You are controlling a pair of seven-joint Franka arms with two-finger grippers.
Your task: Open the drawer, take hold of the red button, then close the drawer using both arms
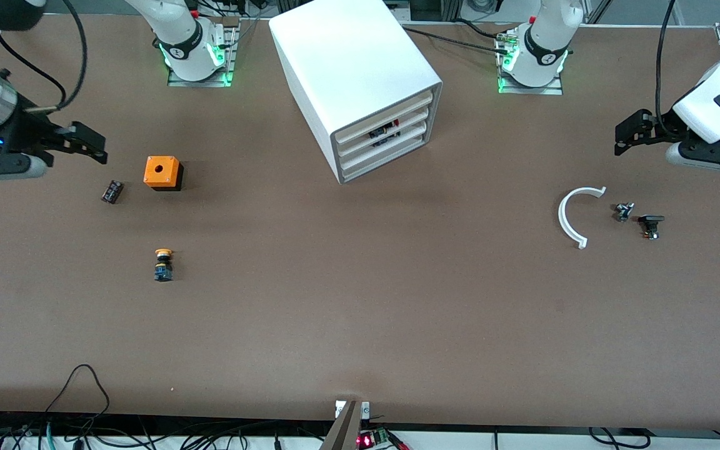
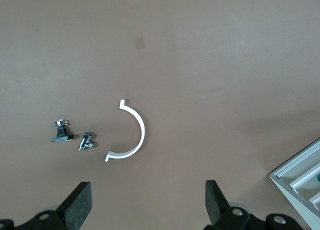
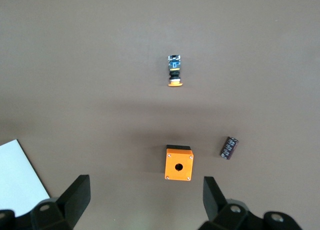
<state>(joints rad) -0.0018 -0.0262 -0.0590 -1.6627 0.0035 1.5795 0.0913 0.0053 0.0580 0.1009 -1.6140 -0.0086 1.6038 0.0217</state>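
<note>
The white drawer cabinet (image 1: 360, 81) stands at the middle of the table between the arm bases, with all its drawers shut. A bit of red and black (image 1: 385, 131) shows in the slot of one middle drawer; the red-capped button itself is hidden. My left gripper (image 1: 632, 134) is open and empty, over the table at the left arm's end; the left wrist view (image 2: 148, 202) shows bare table between its fingers. My right gripper (image 1: 88, 144) is open and empty at the right arm's end, near the orange box; it also shows in the right wrist view (image 3: 145, 200).
An orange box with a hole (image 1: 162, 172), a dark cylinder (image 1: 112, 191) and a yellow-orange-capped button (image 1: 163, 264) lie at the right arm's end. A white half ring (image 1: 575, 215), a small metal fitting (image 1: 624, 211) and a black part (image 1: 650, 225) lie at the left arm's end.
</note>
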